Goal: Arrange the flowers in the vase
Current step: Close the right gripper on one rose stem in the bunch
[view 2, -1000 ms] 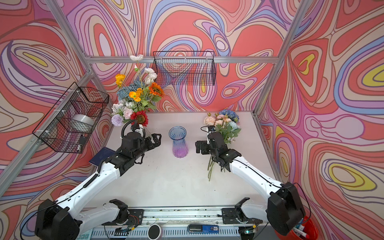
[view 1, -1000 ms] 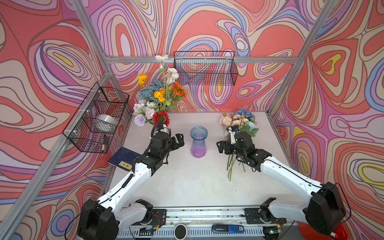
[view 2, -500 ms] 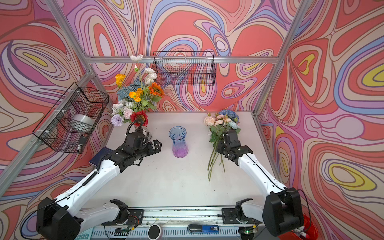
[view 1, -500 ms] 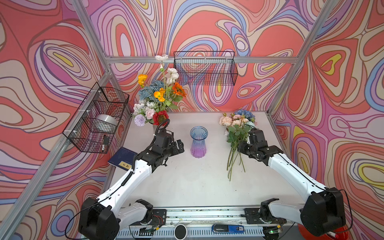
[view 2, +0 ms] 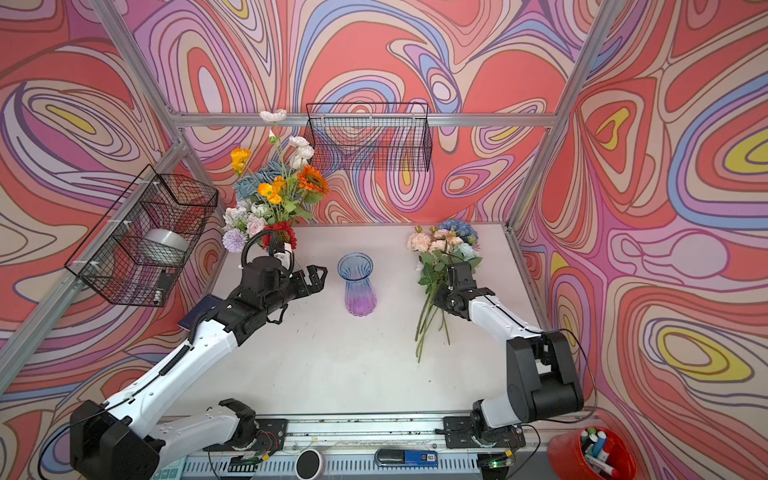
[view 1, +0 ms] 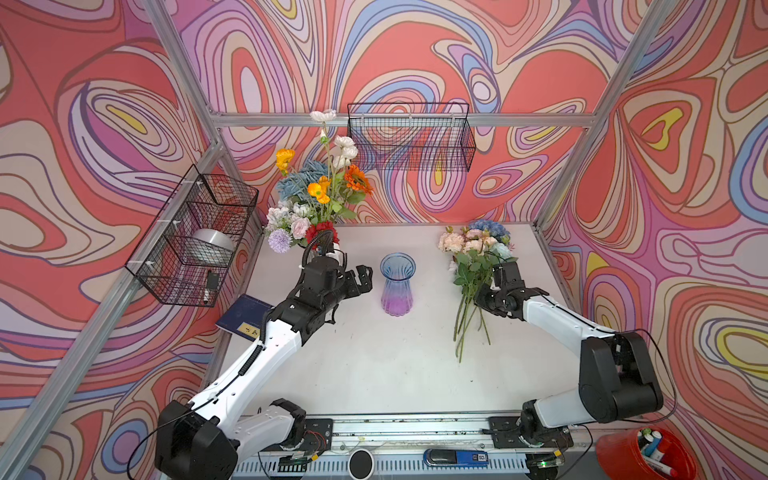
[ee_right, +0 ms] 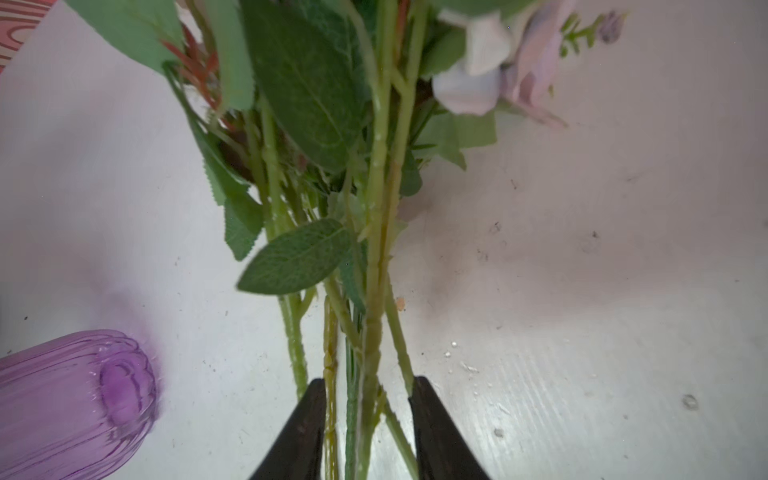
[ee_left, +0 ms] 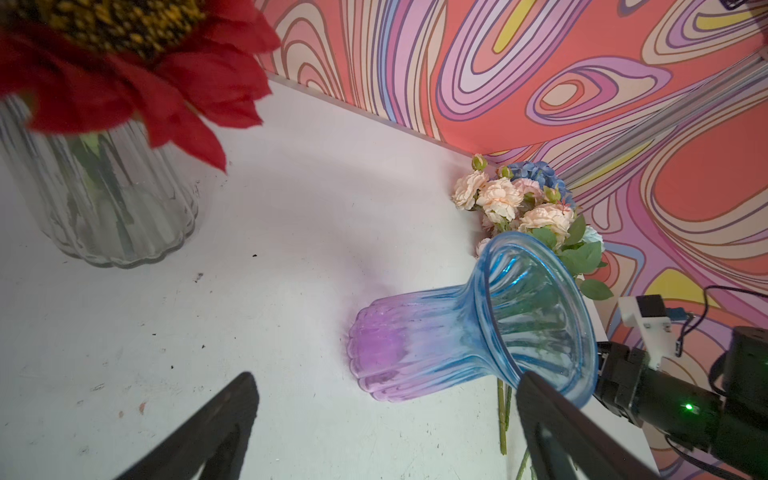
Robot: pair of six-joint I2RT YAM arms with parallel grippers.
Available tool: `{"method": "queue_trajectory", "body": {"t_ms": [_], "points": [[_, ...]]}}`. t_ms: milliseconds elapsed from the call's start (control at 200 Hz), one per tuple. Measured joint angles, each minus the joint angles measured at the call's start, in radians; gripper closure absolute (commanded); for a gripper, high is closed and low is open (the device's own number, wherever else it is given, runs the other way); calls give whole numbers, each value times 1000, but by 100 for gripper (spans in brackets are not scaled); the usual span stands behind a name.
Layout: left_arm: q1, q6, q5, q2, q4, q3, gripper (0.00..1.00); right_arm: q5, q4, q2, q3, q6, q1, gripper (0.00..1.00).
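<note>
An empty blue-and-purple glass vase stands mid-table. To its right lies a bunch of flowers with pink, white and blue heads toward the back wall and green stems toward the front. My right gripper is closing around several of those stems at mid-length, its fingers touching the outer ones. My left gripper hovers open just left of the vase, holding nothing.
A clear ribbed vase full of mixed flowers stands at the back left, a red daisy close above my left wrist. Wire baskets hang on the left wall and back wall. A blue book lies at the left edge.
My right gripper swung from the bunch's left side, open, to over its stems and began closing on them. The left gripper stayed open and shifted slightly by the vase.
</note>
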Motion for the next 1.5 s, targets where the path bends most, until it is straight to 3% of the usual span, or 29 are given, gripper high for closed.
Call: {"method": "queue_trajectory", "body": {"t_ms": [50,130,316,506,716,831,977,1227,1497], "points": [[0,0,0,0,0,0,0,-1,10,21,-3,4,-2,73],[0,3,-1,-1,0,0,0,-6,22,35,-6,-2,-5,89],[0,3,-3,-4,8,0,0,-14,30,11,-7,-10,-8,97],[0,-5,8,3,32,0,0,-5,-18,-86,-7,-48,-12,95],[0,-30,54,47,85,-3,0,7,-40,-55,-14,-100,-32,90],[0,-42,68,50,100,-11,0,13,-53,-38,-27,-116,-45,66],[0,-43,71,50,106,-16,0,42,-106,-64,-26,-139,-46,48],[0,-66,81,50,150,-50,0,35,-220,-246,42,-150,-48,46],[-1,-88,87,43,167,-87,0,-57,-172,-240,30,-89,-26,60]]}}
